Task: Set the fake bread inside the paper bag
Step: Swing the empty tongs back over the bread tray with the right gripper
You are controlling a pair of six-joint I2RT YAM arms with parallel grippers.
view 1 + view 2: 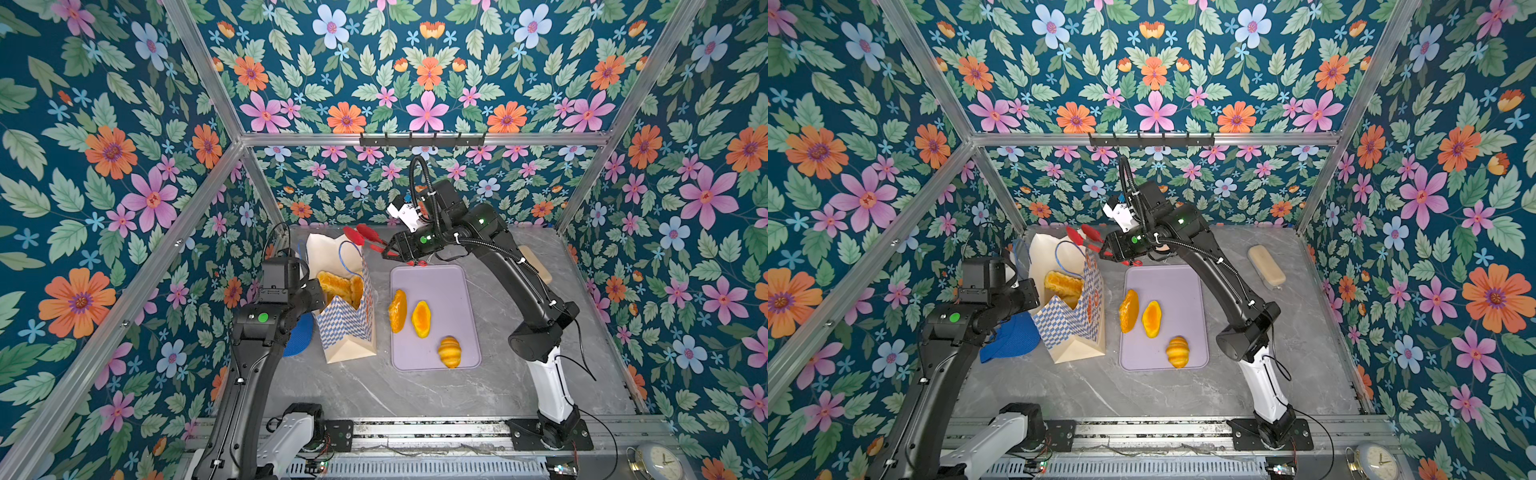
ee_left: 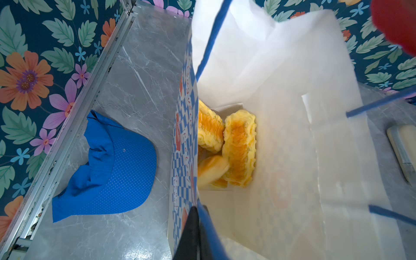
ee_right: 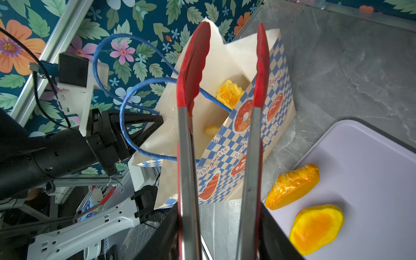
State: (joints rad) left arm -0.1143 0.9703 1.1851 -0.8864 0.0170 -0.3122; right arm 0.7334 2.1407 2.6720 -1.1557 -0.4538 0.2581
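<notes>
The paper bag (image 1: 345, 328) stands open on the left of the table, with several fake bread pieces (image 2: 239, 146) at its bottom and one blurred piece (image 2: 211, 167) beside them. My left gripper (image 2: 197, 211) is shut on the bag's near rim by a blue cord handle. My right gripper (image 3: 219, 225) is shut on red-tipped metal tongs (image 3: 193, 67). The tong tips are spread apart and empty above the bag's mouth. Two flat pieces (image 1: 397, 311) (image 1: 421, 318) and a croissant (image 1: 449, 351) lie on the lilac tray (image 1: 449, 282).
A blue cap (image 1: 297, 336) lies left of the bag, under my left arm. A pale beige block (image 1: 1266, 266) sits at the back right of the table. A small clock (image 1: 656, 461) stands beyond the front rail. Floral walls close in three sides.
</notes>
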